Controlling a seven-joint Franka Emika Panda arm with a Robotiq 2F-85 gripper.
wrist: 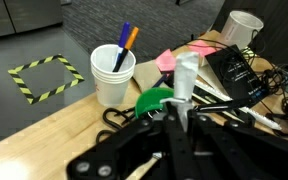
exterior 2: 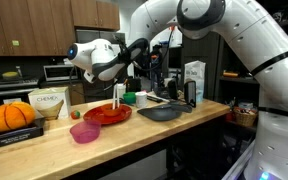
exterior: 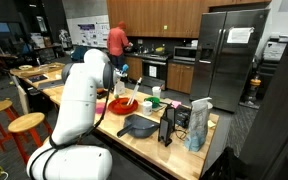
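Gripping a white object (wrist: 185,78), gripper (wrist: 178,114) hiding its lower end, red plate (exterior 2: 99,117) below.

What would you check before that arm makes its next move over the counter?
1. Is the gripper shut on the white stick: ok.
2. Is the white stick clear of the red plate beneath: cannot tell.
3. Is the white cup upright, pens inside: ok.
4. Is the person away from the arm: ok, at the back counter.
5. Is the pink bowl out of the way: ok, beside the plate.
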